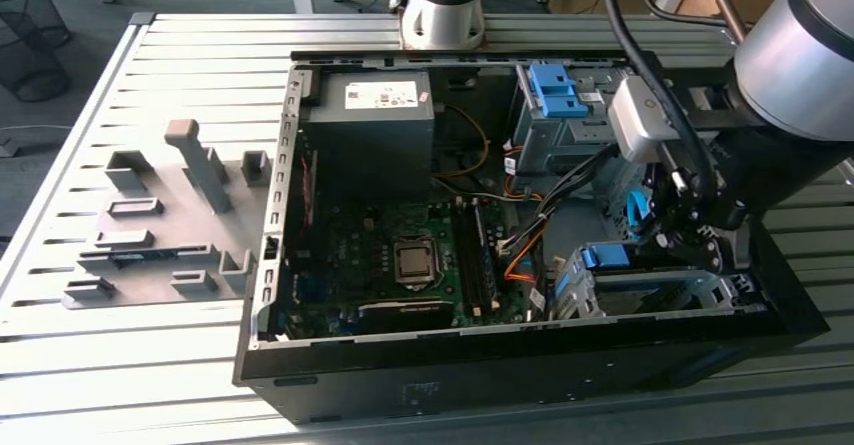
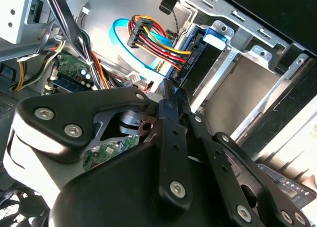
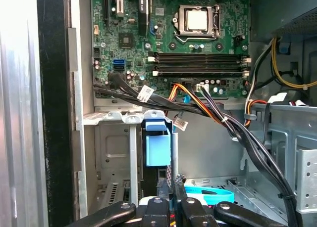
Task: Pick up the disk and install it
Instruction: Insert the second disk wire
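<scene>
The disk (image 1: 607, 257) stands on edge in the metal drive cage (image 1: 654, 290) at the case's front corner, on the exterior view's right. In the first wrist view its light blue rail tab (image 3: 157, 143) sticks out of the cage slot. In the second wrist view it is a dark slab with a blue edge (image 2: 208, 41). My gripper (image 1: 674, 250) hangs just above that cage. Its black fingers are nearly closed at the tips (image 2: 173, 93) right at the disk's near end, and something thin is most likely clamped between them. In the first wrist view the gripper (image 3: 171, 183) sits beside the slot.
Black and coloured cable bundles (image 3: 218, 118) cross between the motherboard (image 1: 400, 255) and the cage, with a light blue flat cable (image 2: 124, 44) looping close to my fingers. A grey power supply box (image 1: 367, 115) and a blue bracket (image 1: 554, 90) lie further back. A grey fixture (image 1: 160, 225) sits beside the case.
</scene>
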